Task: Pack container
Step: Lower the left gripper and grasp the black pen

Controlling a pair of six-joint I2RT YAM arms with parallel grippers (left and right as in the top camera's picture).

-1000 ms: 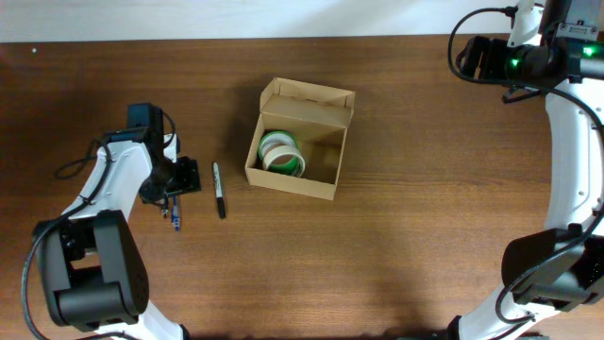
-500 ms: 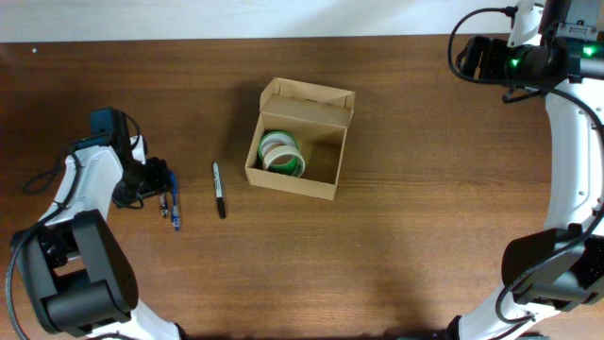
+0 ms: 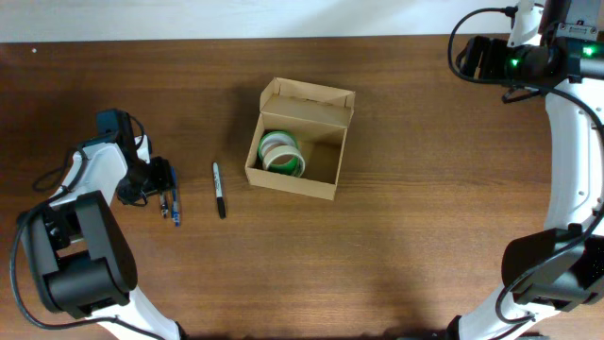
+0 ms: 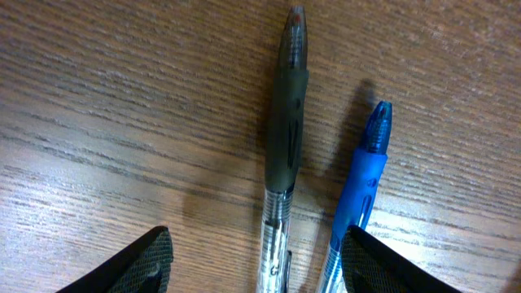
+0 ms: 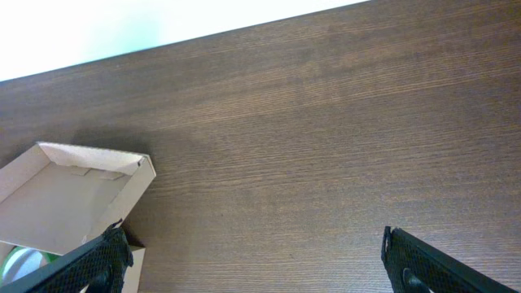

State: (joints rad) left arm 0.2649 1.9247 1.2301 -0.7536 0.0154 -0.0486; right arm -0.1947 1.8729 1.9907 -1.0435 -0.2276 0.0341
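**A:** Since a second ago the left end effector point(image 3: 157, 179) has pulled back toward the left edge of the frame, then eased a touch rightward. Its jaws stand apart and hold nothing.

**B:** What lies under it?

**A:** In the wrist view, a dark grey pen with a clear barrel point(image 4: 285, 163) and a blue plastic pen point(image 4: 364, 183) lie side by side between the fingers. I'd centre on one pen only, or both may get pinched and skew.

**B:** And rightward?

**A:** A slim black marker point(image 3: 219, 190) lies on the dark wooden surface point(image 3: 425, 208). Beyond it, at frame centre, is the tan-brown rectangular cardboard box point(image 3: 288, 184), lid up, with a green-and-white tape roll point(image 3: 281, 153) in its left half. Drop the pen into the free right half. The right end effector point(image 5: 260, 273), at the upper right, gapes wide and empty.
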